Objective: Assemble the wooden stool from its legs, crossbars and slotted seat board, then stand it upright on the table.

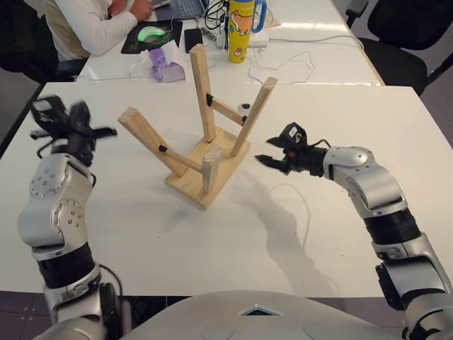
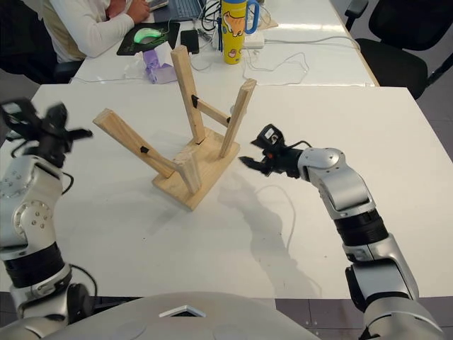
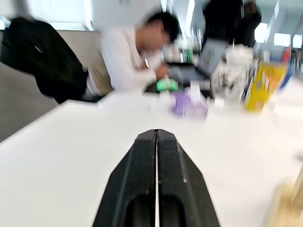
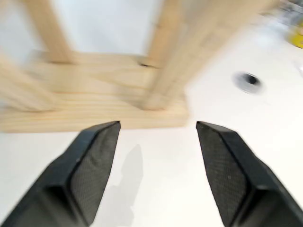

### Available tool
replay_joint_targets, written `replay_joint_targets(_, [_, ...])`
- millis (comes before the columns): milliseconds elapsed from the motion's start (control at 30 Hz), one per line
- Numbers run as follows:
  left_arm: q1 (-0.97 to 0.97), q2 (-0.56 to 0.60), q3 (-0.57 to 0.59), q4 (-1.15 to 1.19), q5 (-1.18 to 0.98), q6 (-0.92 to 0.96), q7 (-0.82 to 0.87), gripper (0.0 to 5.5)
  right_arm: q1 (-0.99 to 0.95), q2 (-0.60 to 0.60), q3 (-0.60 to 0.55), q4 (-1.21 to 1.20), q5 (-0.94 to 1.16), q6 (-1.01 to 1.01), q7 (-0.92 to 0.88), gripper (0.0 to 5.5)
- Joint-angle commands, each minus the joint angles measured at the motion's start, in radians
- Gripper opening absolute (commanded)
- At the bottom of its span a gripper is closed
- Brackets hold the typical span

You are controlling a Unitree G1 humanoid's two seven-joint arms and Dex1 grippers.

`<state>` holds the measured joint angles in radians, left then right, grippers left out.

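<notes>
Resting seat-down, pale wooden stool [image 1: 224, 160], squared legs [image 1: 201, 88]

hand [image 3: 156, 135] pressed closed, above white table [image 3: 66, 156]

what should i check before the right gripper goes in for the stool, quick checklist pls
1. Right gripper open: ok, jaws wide apart, facing the seat board edge.
2. Right gripper clear of the stool: ok, bare table shows between them.
3. Left gripper ready to steady: not ok, shut and well off to the stool's left.
4. Stool upright: not ok, seat board down, legs up.
5. Legs straight: not ok, left leg splays outward.
6. Joints tight: cannot tell.
</notes>
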<state>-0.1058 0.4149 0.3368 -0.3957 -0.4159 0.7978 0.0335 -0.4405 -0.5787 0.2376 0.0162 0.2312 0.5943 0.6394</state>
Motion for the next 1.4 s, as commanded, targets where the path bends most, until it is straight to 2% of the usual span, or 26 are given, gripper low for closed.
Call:
replay_joint_targets(33, [0.093,0.097,-0.078,0.032,0.027,0.117,-0.099,0.02,-0.081,0.085,-0.061,0.12,-0.102,-0.114,-0.176,2.97])
replay_joint_targets(200, [0.174,0.174,-0.23,-0.114,-0.019,0.171,-0.288,0.02,-0.142,0.175,-0.153,0.224,-0.148,-0.213,-0.346,2.97])
replay_joint_targets(367, [0.223,0.246,-0.302,-0.26,-0.069,0.151,-0.452,0.02,-0.189,0.228,-0.194,0.328,-0.146,-0.289,-0.373,2.97])
replay_joint_targets(467, [0.232,0.276,-0.317,-0.272,-0.062,0.132,-0.499,0.02,-0.225,0.254,-0.203,0.388,-0.136,-0.355,-0.343,2.97])
replay_joint_targets(600, [0.189,0.275,-0.314,-0.195,-0.016,0.116,-0.479,0.02,-0.275,0.276,-0.209,0.443,-0.088,-0.438,-0.219,2.97])
replay_joint_targets(800, [0.026,0.203,-0.332,-0.033,0.021,0.049,-0.469,0.02,-0.302,0.249,-0.191,0.494,-0.083,-0.488,-0.047,2.97])
replay_joint_targets(967, [-0.092,0.179,-0.338,0.16,0.083,-0.032,-0.472,0.02,-0.223,0.25,-0.161,0.324,0.012,-0.434,0.16,2.97])
replay_joint_targets(1100, [-0.125,0.192,-0.347,0.265,0.135,-0.095,-0.505,0.02,-0.108,0.229,-0.121,0.032,0.188,-0.245,0.318,2.97])
replay_joint_targets(1400, [-0.115,0.194,-0.307,0.359,0.182,-0.158,-0.512,0.02,-0.026,0.174,-0.098,-0.152,0.241,-0.108,0.341,2.97])
